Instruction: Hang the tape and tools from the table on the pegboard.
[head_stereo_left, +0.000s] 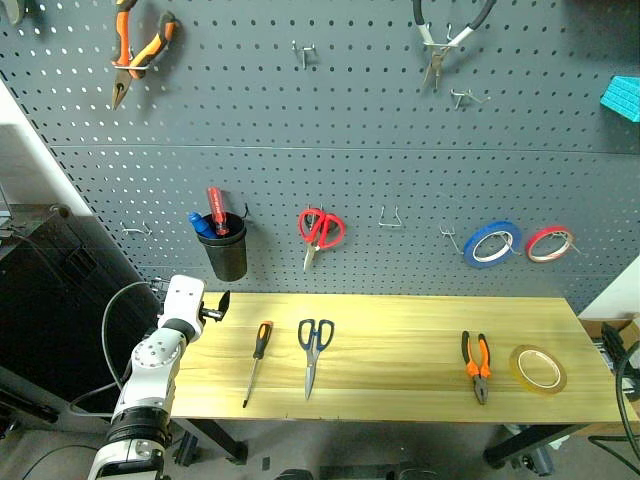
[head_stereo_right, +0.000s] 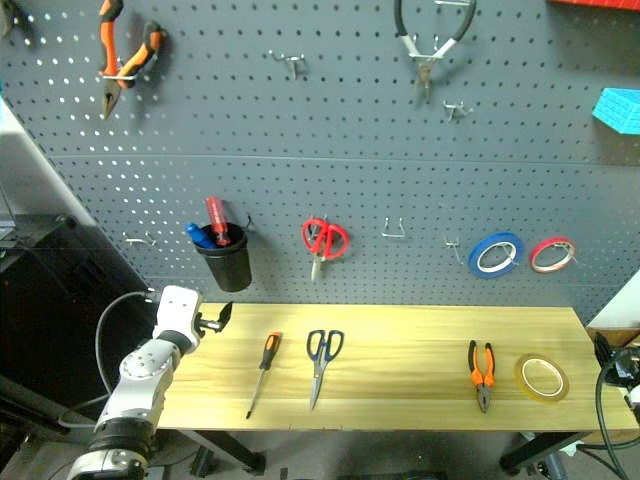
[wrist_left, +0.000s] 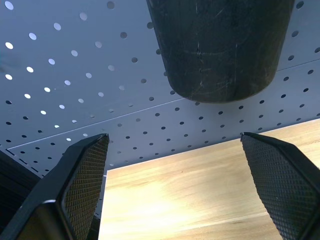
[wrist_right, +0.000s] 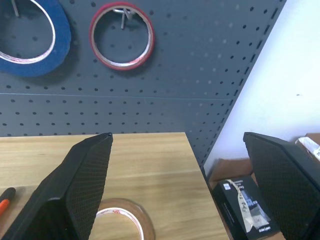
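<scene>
**Four items flat on counter, both grippers spread & empty**

Head view: you've got a long pale-yellow wood counter (head_stereo_left: 400, 345), smooth grain, dark legs, set against the dark grey pegboard (head_stereo_left: 330, 130) w/ rows of small holes & metal hooks. Lying flat on the wood, L to R: slim screwdriver (head_stereo_left: 257, 360), orange/black handle; blue-looped steel scissors (head_stereo_left: 314, 350); small orange/black pliers (head_stereo_left: 477, 364); thin yellow tape (head_stereo_left: 538, 368) ring near the R end. All well apart, none on the board. Left gripper (head_stereo_left: 218, 307) sits at the counter's L end, fingers apart, nothing in them. On the board: black cup (head_stereo_left: 226, 247), red scissors (head_stereo_left: 320, 230), blue tape ring (head_stereo_left: 491, 243), red tape ring (head_stereo_left: 549, 243).

Left wrist view: cross-hatched black fingers (wrist_left: 85, 185) wide apart, scuffed round cup above the wood.

Right wrist view: right gripper (wrist_right: 187, 190) released, textured pads wide; yellow ring on the wood below; white wall beside the board.
</scene>
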